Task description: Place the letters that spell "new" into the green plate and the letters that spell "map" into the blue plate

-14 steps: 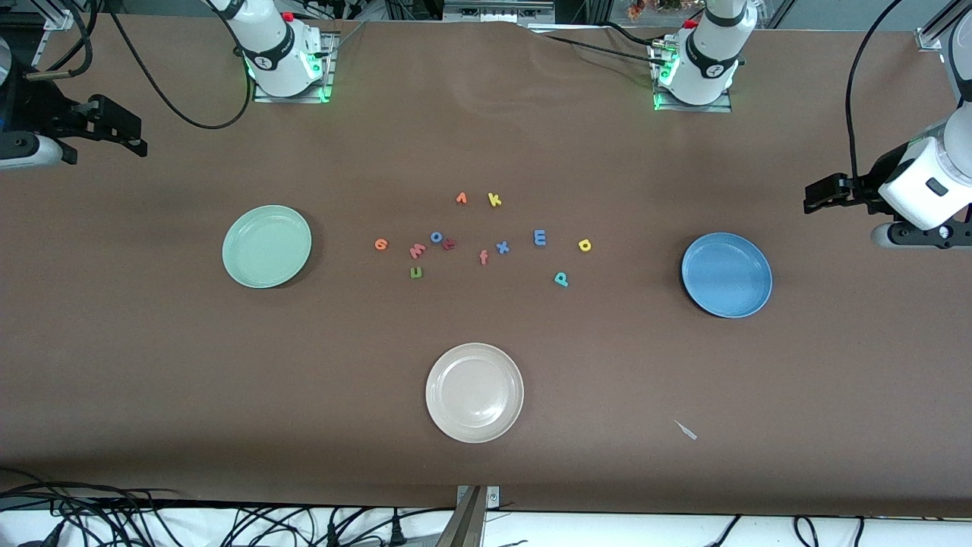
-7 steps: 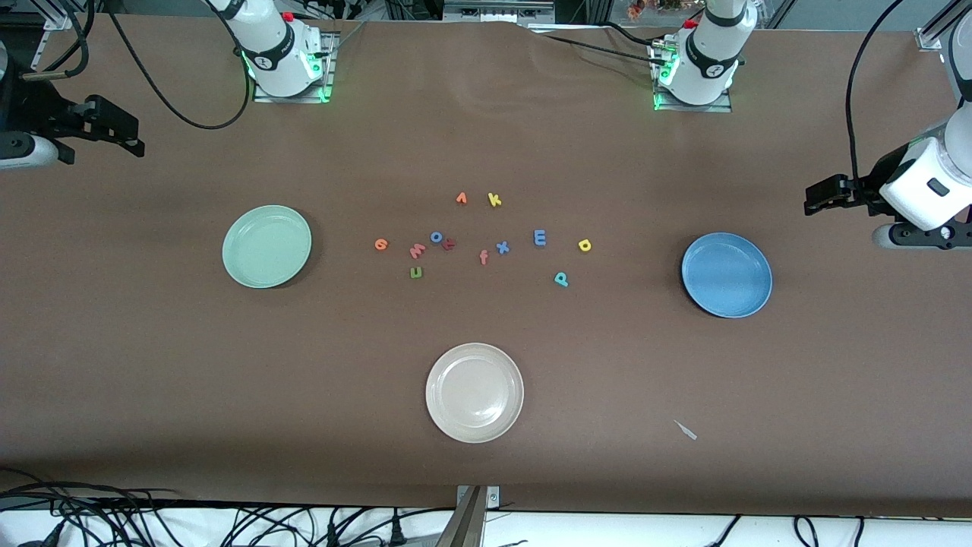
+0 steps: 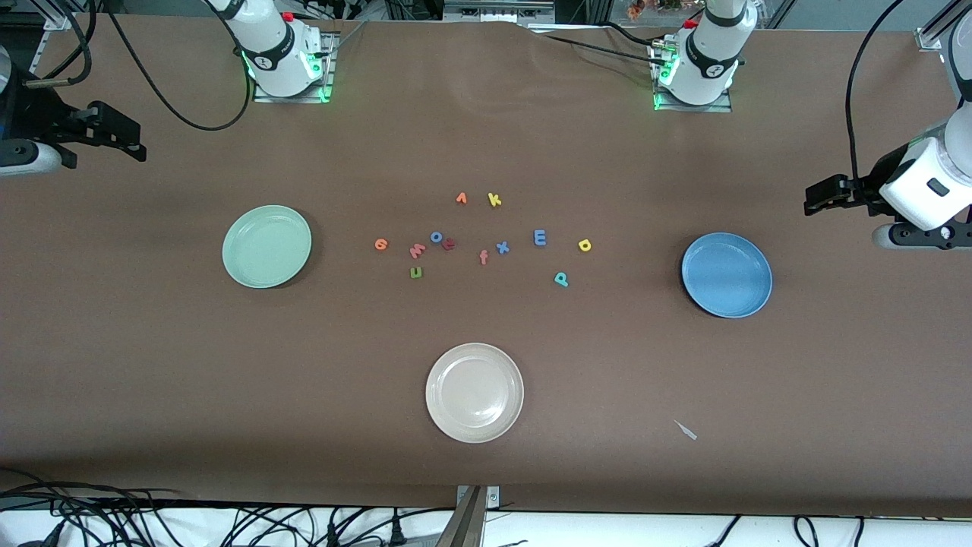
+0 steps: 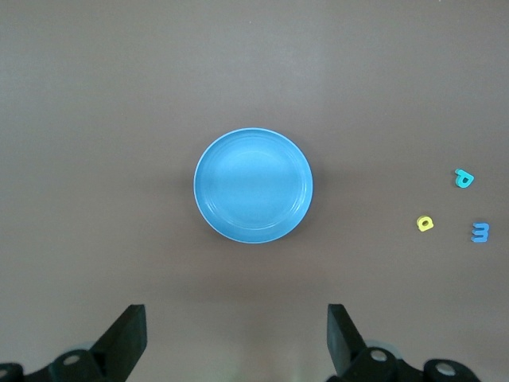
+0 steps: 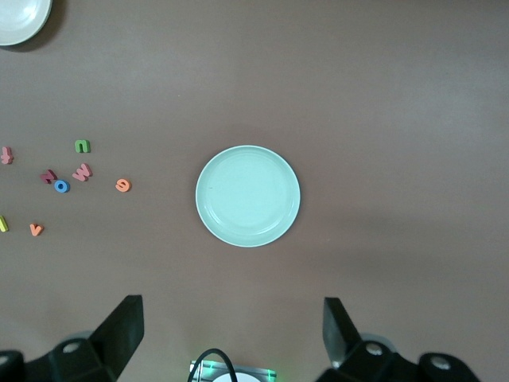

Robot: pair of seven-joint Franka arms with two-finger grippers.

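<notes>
A brown bench [image 3: 152, 365] is filling the room, with little foam letters lying in a bunch in the middle, between the plates. The green plate [image 3: 266, 246] is sitting toward the right arm's end and the blue plate [image 3: 727, 274] toward the left arm's end, so each arm probably has a plate close by. Both plates are holding nothing; so is the white plate [image 3: 474, 392]. The left tool [image 4: 235, 338] is hanging wide open over the bench by the blue plate. The right tool [image 5: 232, 330] is hanging wide open by the green plate.
</notes>
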